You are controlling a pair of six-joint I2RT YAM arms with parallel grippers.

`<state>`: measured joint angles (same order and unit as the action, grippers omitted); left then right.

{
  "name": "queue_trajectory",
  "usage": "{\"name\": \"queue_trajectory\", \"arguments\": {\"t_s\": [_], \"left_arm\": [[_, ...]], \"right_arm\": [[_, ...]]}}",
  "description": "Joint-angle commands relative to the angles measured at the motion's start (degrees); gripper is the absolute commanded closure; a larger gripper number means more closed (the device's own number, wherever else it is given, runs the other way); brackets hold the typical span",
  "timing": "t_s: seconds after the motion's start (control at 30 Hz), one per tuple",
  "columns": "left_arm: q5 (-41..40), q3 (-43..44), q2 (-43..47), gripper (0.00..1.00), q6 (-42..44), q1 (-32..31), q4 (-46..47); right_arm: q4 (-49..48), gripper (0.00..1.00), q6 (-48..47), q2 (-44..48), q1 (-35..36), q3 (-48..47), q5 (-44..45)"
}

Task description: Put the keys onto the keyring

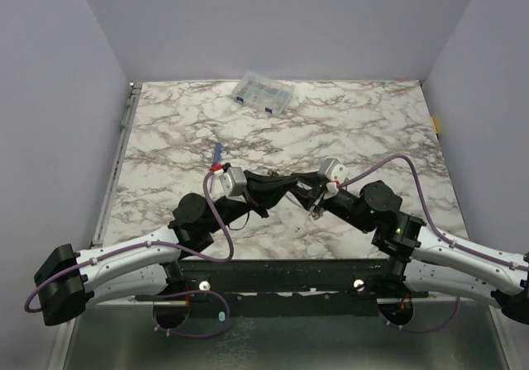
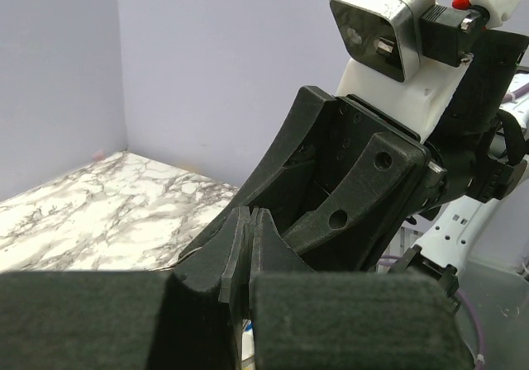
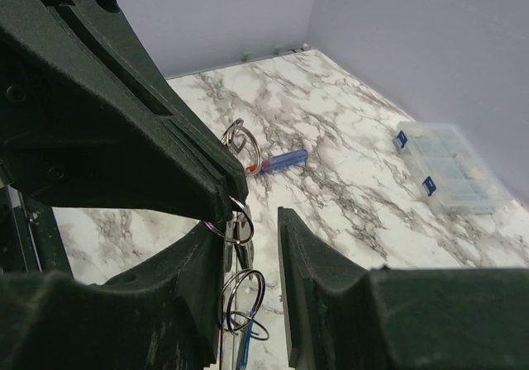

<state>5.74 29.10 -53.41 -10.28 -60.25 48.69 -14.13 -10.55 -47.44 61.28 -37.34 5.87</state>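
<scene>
Looking down from above, you have both arms meeting over the middle of the white-and-grey marble tabletop (image 1: 372,122), with the left gripper (image 1: 279,187) and the right gripper (image 1: 312,198) nearly tip to tip.

Your left gripper's black fingers (image 2: 235,246) are pressed tight together. In the right wrist view they come in from the upper left and pinch the thin grey metal keyring (image 3: 238,136) at their tips. One loop of wire stands above the tips and more hang below. The loops overlap there, so you cannot tell which wire belongs to the big hoop.

The small metal keys (image 3: 236,250) dangle under that pinch in the lower centre of the frame, with a blue plastic tag (image 3: 245,347) at the bottom edge.

Your right gripper's fingers (image 3: 306,279) stand apart on either side of the hanging bunch, and a gap shows on the right-hand side of the frame.

The slim blue-and-red screwdriver (image 3: 277,162) lies on the marble beyond. The clear plastic compartment box (image 3: 446,168) sits at the right of the frame, well apart.
</scene>
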Motion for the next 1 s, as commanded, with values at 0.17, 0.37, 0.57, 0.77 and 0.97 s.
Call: {"name": "queue_trajectory", "arguments": {"t_s": [0.17, 0.37, 0.57, 0.77, 0.97], "left_arm": [[3.03, -1.37, 0.85, 1.0, -1.36, -0.58, 2.35], [2.78, -1.59, 0.98, 1.0, -1.46, -0.68, 2.77], [2.45, -1.77, 1.32, 1.0, -1.56, -0.66, 2.99], [2.37, -1.99, 1.3, 1.0, -1.75, -0.66, 3.17], [0.98, -3.13, 2.24, 1.0, -2.24, -0.66, 3.41]], "right_arm": [[-1.49, 0.58, 0.17, 0.91, -0.28, -2.51, -1.83], [-1.74, 0.57, 0.53, 0.72, -0.28, -2.69, -4.19], [-0.96, 0.77, 0.41, 0.37, -0.28, -2.3, -4.46], [-2.09, 0.99, 0.07, 1.45, -0.28, -1.02, -4.6], [-2.26, 0.99, -1.68, 3.4, -0.28, -0.61, -3.73]]}}
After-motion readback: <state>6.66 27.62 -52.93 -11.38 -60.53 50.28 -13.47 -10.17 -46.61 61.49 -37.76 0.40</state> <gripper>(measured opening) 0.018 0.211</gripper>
